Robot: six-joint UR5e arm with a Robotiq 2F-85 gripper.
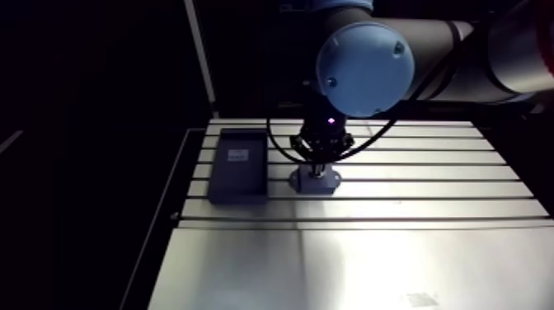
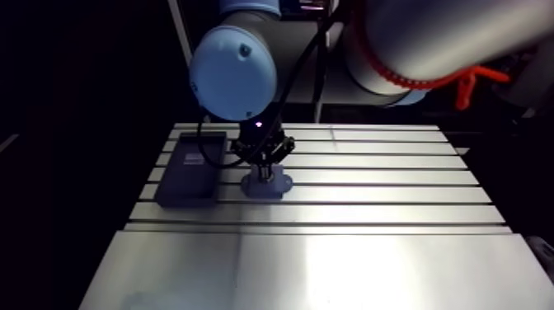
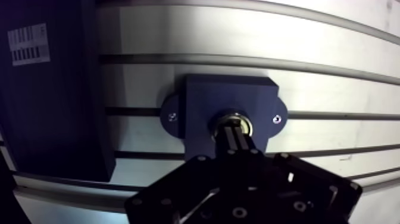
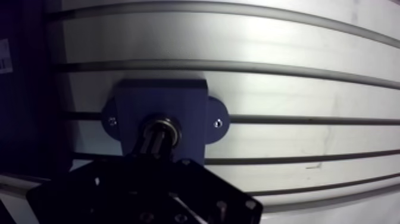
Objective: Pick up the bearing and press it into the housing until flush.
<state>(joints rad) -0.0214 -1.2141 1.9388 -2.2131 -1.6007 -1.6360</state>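
Observation:
The dark blue housing is bolted flat to the slotted table, with a screw in each side ear. The metallic ring of the bearing sits in its central bore. My gripper stands straight above the bore. Its two fingers are shut together, and their tips rest on the middle of the bearing, so only the ring's rim shows around them. How deep the bearing sits is hidden by the fingers. In the arm view the gripper comes straight down onto the housing.
A dark rectangular tray with a white label lies on the table just left of the housing; in the wrist view this tray lies beside the gripper. The slotted aluminium table extends to the right and towards the front.

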